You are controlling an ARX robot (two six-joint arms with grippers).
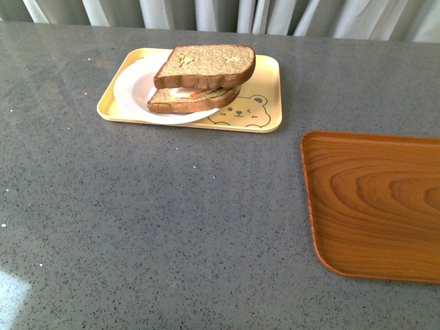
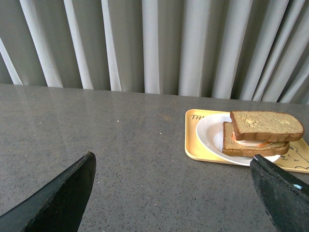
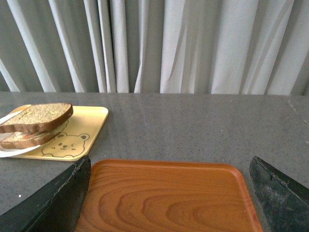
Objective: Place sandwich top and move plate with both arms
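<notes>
Left gripper is spread wide over bare grey table, holding nothing. Ahead of it and off toward its right finger sits the plate on the yellow tray, with the top slice already lying on the egg slice, tilted and overhanging a little. Right gripper is also spread wide and empty, hanging just above the near edge of the wooden tray; from here the sandwich lies well off beyond its left finger.
</notes>
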